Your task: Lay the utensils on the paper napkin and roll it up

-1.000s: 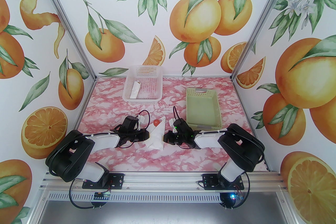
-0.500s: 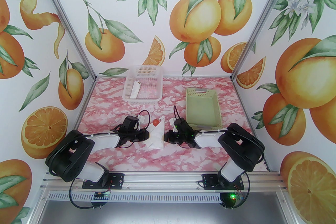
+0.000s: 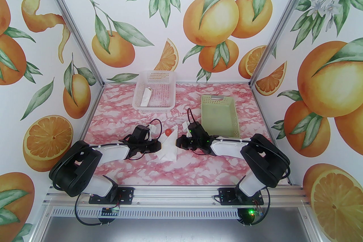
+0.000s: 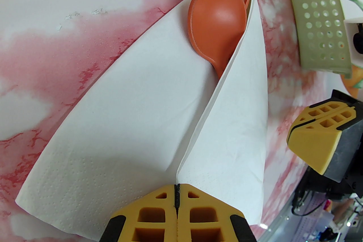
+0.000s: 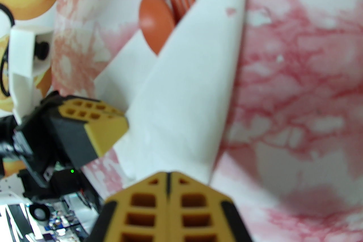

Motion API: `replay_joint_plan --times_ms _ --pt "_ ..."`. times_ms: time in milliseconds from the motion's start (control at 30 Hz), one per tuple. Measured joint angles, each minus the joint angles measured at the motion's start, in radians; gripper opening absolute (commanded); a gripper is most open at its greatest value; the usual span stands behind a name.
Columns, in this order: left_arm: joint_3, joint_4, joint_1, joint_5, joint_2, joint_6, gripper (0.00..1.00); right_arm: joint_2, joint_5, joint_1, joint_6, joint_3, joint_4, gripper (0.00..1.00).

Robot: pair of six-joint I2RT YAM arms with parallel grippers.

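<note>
A white basket holds perhaps a paper roll, near a green tray.

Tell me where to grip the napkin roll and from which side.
Probably across the napkin roll at its wide near end, from above, jaws left to right: the flaps overlap there, while the spoon sticks out the narrow far end.
</note>
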Motion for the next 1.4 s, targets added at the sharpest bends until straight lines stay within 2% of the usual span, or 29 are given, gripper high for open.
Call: replay_joint_plan --times_ms 467,833,1133,1400 --pt "0.0 -0.006 -0.003 -0.002 -0.004 0.0 0.02 0.074 -0.011 -0.005 -0.018 0.011 -0.002 0.0" --pt "0.0 -0.027 -0.003 -0.013 -0.017 0.0 0.02 0.072 -0.011 -0.036 -0.071 0.011 -0.055 0.0" --pt "0.0 -0.034 -0.003 -0.017 -0.021 0.0 0.02 -0.003 -0.003 -0.054 -0.093 0.013 -0.121 0.0" --pt "0.0 -0.034 -0.003 -0.016 -0.021 0.0 0.02 0.036 -0.011 -0.054 -0.09 0.056 -0.102 0.0"
